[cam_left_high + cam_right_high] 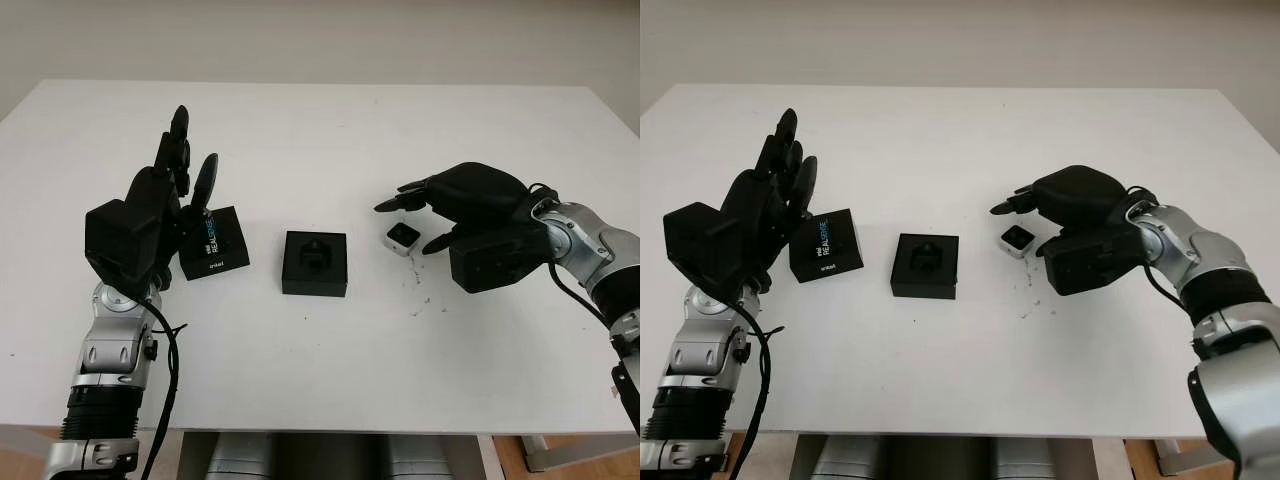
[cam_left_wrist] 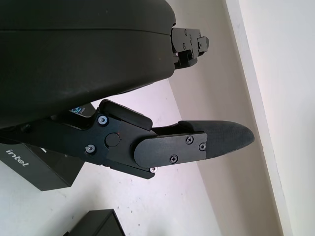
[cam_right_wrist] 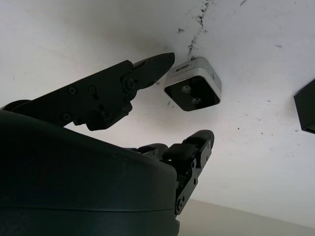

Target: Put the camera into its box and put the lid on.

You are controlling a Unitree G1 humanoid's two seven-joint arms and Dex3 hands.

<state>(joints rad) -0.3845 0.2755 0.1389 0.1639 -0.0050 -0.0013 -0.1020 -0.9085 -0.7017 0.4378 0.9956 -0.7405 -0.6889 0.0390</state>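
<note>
A small silver-and-black cube camera point(image 1: 403, 238) sits on the white table right of centre. My right hand point(image 1: 405, 226) arches over it, open, with one finger point(image 3: 147, 66) behind it and the thumb point(image 3: 199, 142) in front; neither clearly presses on it. The black box point(image 1: 315, 262) lies open at the centre, showing its dark foam insert. Its lid point(image 1: 213, 244), black with "intel REALSENSE" print, lies to the left. My left hand point(image 1: 190, 150) is raised just left of the lid, open and holding nothing.
The white table point(image 1: 330, 130) stretches far behind the objects. Dark scuff marks point(image 1: 415, 292) spot the surface in front of the camera. The table's front edge point(image 1: 330, 430) runs close to my body.
</note>
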